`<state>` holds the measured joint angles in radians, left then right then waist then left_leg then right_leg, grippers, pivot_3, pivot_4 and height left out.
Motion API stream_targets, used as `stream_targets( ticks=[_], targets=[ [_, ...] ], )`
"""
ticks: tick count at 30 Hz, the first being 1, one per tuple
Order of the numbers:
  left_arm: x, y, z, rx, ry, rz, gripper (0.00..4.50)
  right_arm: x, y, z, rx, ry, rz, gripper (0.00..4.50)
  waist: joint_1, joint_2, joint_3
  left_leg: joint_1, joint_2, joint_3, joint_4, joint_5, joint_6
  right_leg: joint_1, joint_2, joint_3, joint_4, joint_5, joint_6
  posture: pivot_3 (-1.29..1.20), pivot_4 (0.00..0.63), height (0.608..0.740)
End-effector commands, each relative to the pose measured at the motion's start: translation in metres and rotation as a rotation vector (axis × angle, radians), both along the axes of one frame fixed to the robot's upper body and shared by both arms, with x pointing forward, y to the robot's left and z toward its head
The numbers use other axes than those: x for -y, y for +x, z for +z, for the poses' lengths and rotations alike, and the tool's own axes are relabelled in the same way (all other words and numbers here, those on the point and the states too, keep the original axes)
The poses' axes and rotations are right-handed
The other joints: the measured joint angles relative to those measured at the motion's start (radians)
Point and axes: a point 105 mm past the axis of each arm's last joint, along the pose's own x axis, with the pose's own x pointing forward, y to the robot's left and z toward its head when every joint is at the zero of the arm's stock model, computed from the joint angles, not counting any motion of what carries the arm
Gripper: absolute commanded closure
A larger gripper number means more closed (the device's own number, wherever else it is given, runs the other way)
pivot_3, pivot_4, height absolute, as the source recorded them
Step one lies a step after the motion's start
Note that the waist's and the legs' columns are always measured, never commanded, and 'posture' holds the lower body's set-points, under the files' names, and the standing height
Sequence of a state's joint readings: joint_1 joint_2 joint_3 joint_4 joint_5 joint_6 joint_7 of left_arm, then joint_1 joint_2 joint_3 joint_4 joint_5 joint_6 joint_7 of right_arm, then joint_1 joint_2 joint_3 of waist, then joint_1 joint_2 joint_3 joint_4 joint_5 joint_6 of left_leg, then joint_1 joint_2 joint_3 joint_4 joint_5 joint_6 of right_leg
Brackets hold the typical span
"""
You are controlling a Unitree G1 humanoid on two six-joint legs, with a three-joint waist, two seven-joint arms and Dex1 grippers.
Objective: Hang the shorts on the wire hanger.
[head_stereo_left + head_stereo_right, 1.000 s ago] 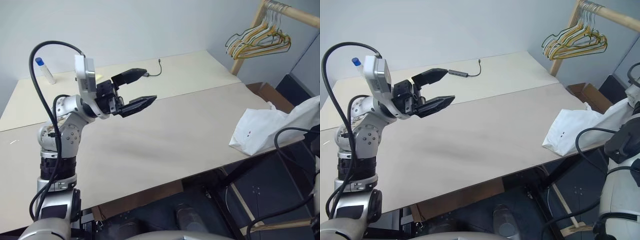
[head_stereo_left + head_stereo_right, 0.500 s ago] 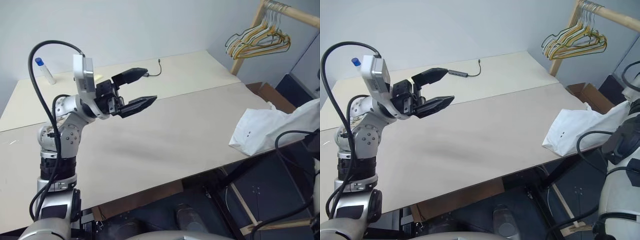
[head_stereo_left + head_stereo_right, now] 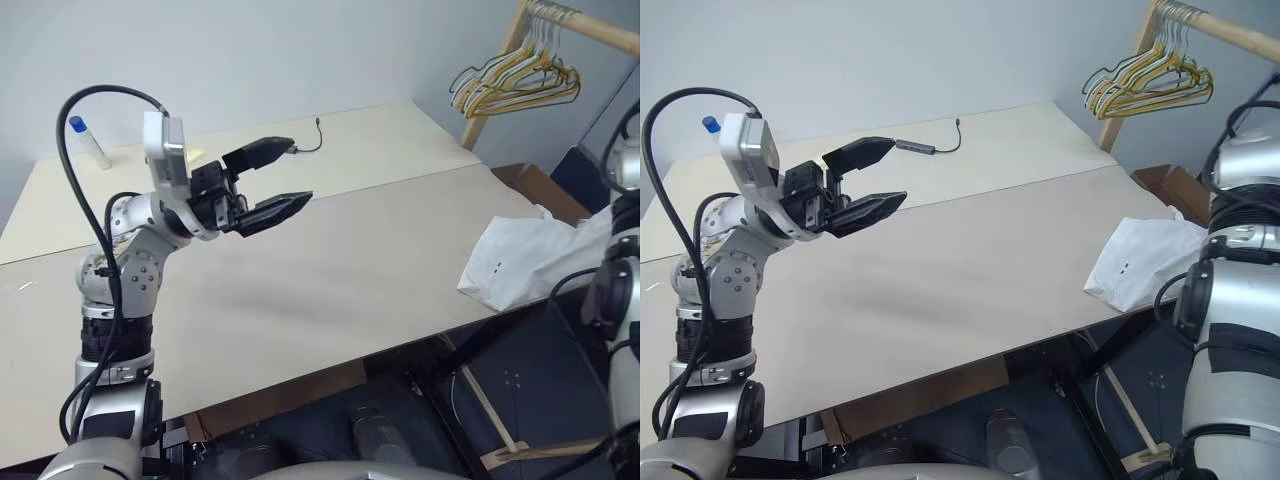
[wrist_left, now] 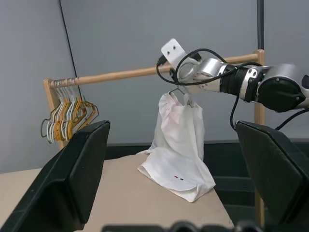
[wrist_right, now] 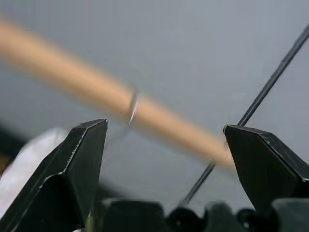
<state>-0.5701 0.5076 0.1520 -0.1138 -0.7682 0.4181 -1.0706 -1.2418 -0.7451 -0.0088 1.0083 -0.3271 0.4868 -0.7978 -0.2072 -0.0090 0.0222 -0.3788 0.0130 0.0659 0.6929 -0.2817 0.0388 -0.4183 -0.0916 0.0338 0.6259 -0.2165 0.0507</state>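
Note:
The white shorts [image 4: 181, 140] hang from the wooden rail [image 4: 125, 74] by the wire hanger's silvery hook [image 4: 179, 91]. The cloth hides all but the top of the hanger's shoulders below the hook. Their lower part rests on the table's right corner [image 3: 520, 255], the tiny dark mark showing near the hem. In the right wrist view my right gripper [image 5: 165, 124] is open with nothing between its fingers, just in front of the hook [image 5: 133, 107] on the rail. My left gripper [image 3: 298, 170] is open and empty above the table's left half, pointing towards the shorts.
A bunch of yellow and dark hangers [image 3: 520, 80] hangs on the same rail further back. On the far side of the table lie a thin cable with an adapter [image 3: 305, 148] and a white tube with a blue cap [image 3: 90, 140]. A cardboard box [image 3: 540, 190] stands beyond the table's right end.
My right arm has swung up into view at the right edge. The shorts have slackened a little by the table corner. The left arm has kept still.

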Motion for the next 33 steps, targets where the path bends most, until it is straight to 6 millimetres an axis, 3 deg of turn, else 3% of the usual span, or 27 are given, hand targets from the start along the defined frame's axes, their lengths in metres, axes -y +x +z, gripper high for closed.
stream_targets(
  ticks=[1,3,7,13,17,23,29,33],
  targets=[
    [-0.016,0.004,0.003,0.017,-0.009,0.084,0.00,-0.040,0.015,0.030,0.059,-0.230,0.137,0.04,-0.001,0.000,0.000,0.001,0.000,0.000,0.000,0.000,0.000,0.000,0.000,0.000,0.000,0.000,0.000,-0.11,0.000,0.740],
    [-0.025,0.007,0.000,0.002,-0.007,0.121,0.00,-0.062,0.029,0.028,0.022,-0.292,0.239,0.04,-0.001,0.000,0.000,0.002,0.000,0.000,0.000,0.000,0.000,0.001,0.001,0.001,0.000,0.000,0.000,-0.10,0.000,0.740],
    [-0.046,0.010,-0.011,-0.027,0.028,0.235,0.00,-0.109,0.066,-0.009,-0.139,-0.242,0.578,0.04,0.001,0.000,0.000,0.002,0.001,0.000,0.000,0.000,0.000,0.001,0.001,0.001,0.000,0.000,0.000,-0.07,0.000,0.740],
    [-0.075,0.004,-0.021,-0.062,0.037,0.353,0.00,-0.156,0.082,-0.070,-0.321,-0.097,0.923,0.04,0.035,-0.001,0.000,0.003,0.002,-0.001,0.000,0.000,0.000,0.002,0.000,-0.001,0.000,0.000,0.001,0.00,0.000,0.740],
    [-0.085,-0.004,-0.030,-0.092,0.059,0.419,0.00,-0.187,0.076,-0.106,-0.391,0.090,1.242,0.04,0.079,-0.001,0.000,0.001,0.002,-0.001,0.000,0.000,0.000,0.000,0.000,-0.001,0.001,0.000,0.001,0.06,0.000,0.740],
    [-0.092,-0.018,-0.056,-0.175,0.049,0.508,0.00,-0.240,0.039,-0.144,-0.647,0.161,1.687,0.04,0.154,-0.001,0.000,0.001,0.002,0.000,0.000,0.000,0.000,0.000,-0.001,-0.002,0.001,0.000,0.000,0.12,0.000,0.740],
    [-0.089,-0.026,-0.076,-0.230,0.096,0.549,0.00,-0.265,0.008,-0.179,-0.927,0.119,1.844,0.04,0.219,-0.004,0.000,0.001,0.002,0.000,0.000,-0.001,0.000,0.000,-0.001,-0.004,0.000,0.001,0.000,0.15,0.000,0.740],
    [-0.086,-0.026,-0.081,-0.236,0.117,0.564,0.00,-0.271,0.000,-0.195,-1.026,0.090,1.857,0.04,0.249,-0.005,-0.001,0.001,0.001,0.000,0.000,-0.001,0.000,0.000,-0.001,-0.006,0.000,0.001,-0.001,0.16,0.000,0.740]
  ],
)
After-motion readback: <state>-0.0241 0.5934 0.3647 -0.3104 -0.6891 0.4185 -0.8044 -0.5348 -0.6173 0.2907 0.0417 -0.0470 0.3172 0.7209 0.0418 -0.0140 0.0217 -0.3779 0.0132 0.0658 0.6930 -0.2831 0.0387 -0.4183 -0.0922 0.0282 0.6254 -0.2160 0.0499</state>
